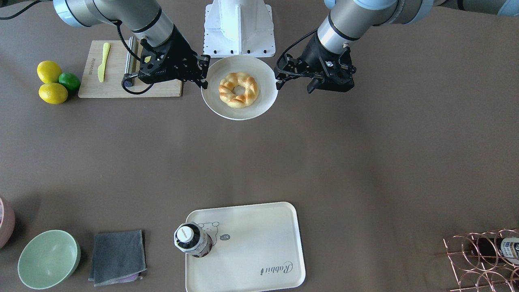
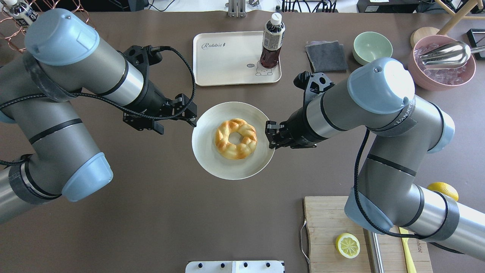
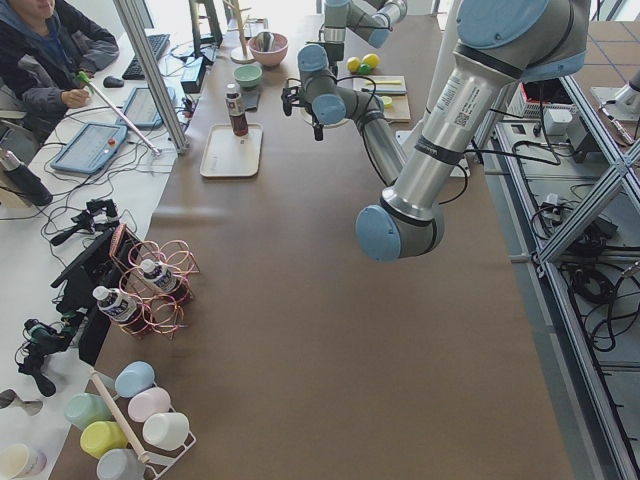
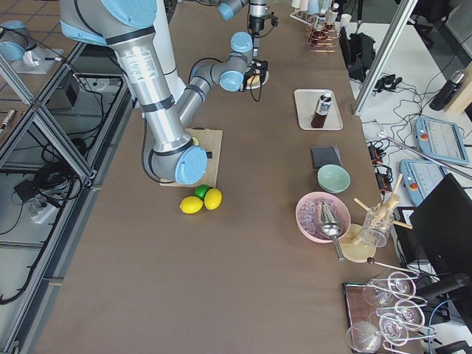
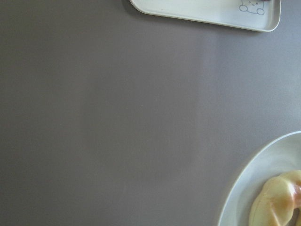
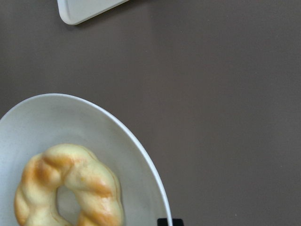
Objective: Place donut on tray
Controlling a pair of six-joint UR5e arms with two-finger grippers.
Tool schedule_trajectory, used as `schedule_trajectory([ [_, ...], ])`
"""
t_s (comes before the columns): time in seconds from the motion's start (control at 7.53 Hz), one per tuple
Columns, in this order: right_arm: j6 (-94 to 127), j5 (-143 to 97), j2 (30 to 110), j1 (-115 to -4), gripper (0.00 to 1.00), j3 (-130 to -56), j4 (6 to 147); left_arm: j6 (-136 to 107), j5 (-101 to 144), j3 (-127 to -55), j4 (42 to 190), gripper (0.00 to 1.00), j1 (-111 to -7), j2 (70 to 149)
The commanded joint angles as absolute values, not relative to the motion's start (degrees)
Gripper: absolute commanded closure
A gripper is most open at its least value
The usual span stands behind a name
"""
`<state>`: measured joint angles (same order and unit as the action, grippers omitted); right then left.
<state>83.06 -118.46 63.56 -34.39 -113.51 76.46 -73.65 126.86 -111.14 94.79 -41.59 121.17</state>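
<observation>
Left gripper (image 2: 192,115): jaws spread, empty, at the 9 o'clock rim of the plate (image 2: 212,161), as I read the overhead view. Right gripper (image 2: 269,135): closed on the rim at 3 o'clock. Donut (image 2: 236,138): golden-yellow twisted ring, browned ridges, open centre hole, lying mid-plate. Tray (image 2: 223,64): cream, at 12 o'clock, well apart from the plate.

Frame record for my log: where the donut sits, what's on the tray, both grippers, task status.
donut: lying on the round white plate, mid-table
tray: apart from the plate; bottle stands on its bear corner
left gripper: open, beside the plate's rim
right gripper: closed, at the opposite rim
status: donut not yet on tray
</observation>
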Motion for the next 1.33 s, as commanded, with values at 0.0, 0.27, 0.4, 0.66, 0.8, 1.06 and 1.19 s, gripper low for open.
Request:
schedule_trajectory([
  [0.0, 83.06, -117.77, 63.54, -34.01, 1.0, -114.52, 77.08, -76.98, 125.68, -111.27, 94.83, 0.2, -39.81, 122.17],
  [0.27, 82.97, -118.21, 63.46, -34.45, 1.0, -114.61, 77.08, -79.8, 125.42, -112.06, 94.83, 0.3, -38.86, 122.25],
  [0.4, 82.97, -118.3, 63.37, -34.71, 1.0, -114.61, 77.08, -80.76, 124.11, -112.41, 94.83, 0.34, -37.72, 122.26],
  [0.66, 82.97, -118.3, 63.28, -34.8, 1.0, -114.7, 76.99, -81.39, 122.7, -112.41, 94.83, 0.48, -36.48, 122.43],
  [0.8, 82.97, -118.39, 63.37, -34.89, 1.0, -114.7, 76.99, -81.39, 122.7, -112.41, 94.83, 0.76, -36.47, 122.52],
  [1.06, 82.97, -118.39, 63.46, -34.98, 1.0, -114.7, 76.99, -80.95, 122.87, -112.59, 94.92, 1.0, -36.47, 122.43],
  [1.19, 82.97, -118.48, 63.54, -34.98, 1.0, -115.39, 76.99, -80.86, 122.7, -112.5, 94.92, 1.0, -36.47, 122.43],
])
